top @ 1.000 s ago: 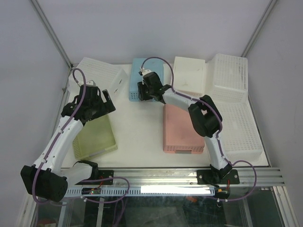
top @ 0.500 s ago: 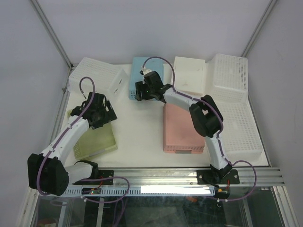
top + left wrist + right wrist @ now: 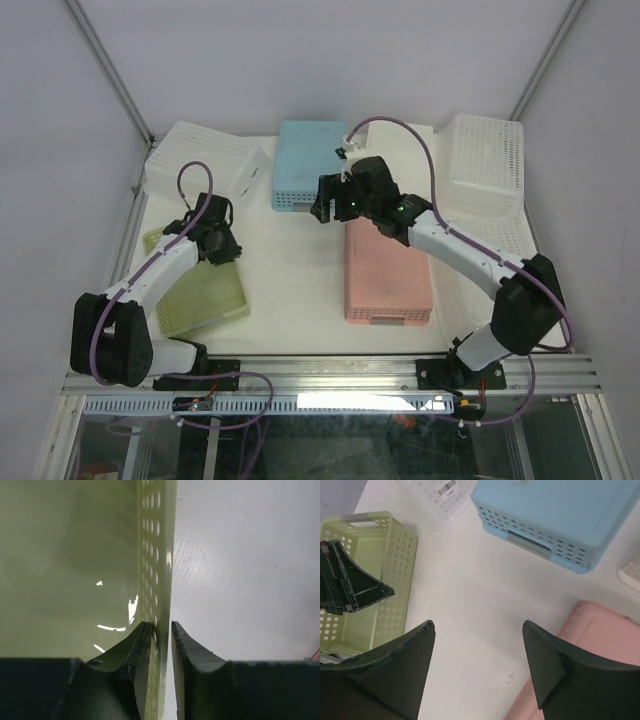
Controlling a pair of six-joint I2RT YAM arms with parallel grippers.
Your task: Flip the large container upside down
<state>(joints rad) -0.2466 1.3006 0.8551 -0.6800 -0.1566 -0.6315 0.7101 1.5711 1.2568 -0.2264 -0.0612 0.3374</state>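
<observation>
A yellow-green perforated container point(image 3: 200, 292) stands open side up at the left of the table. My left gripper point(image 3: 216, 246) is shut on its right-hand wall point(image 3: 155, 555), with one finger inside and one outside point(image 3: 161, 628). In the right wrist view the same container point(image 3: 367, 575) shows with the left gripper point(image 3: 351, 586) on its rim. My right gripper point(image 3: 325, 205) hangs open over bare table point(image 3: 477, 626), between the blue container point(image 3: 305, 160) and the pink one point(image 3: 385, 275), and holds nothing. Both of these lie bottom up.
A white perforated basket point(image 3: 205, 160) lies bottom up at the back left, close behind the green container. Another white basket point(image 3: 487, 160) is at the back right, and a low white tray basket point(image 3: 510, 275) sits along the right edge. Bare tabletop point(image 3: 290, 270) lies between green and pink.
My left gripper dropped onto the green container's right wall and closed on it. My right gripper drew back from the blue container's near edge, moved right and opened wider.
</observation>
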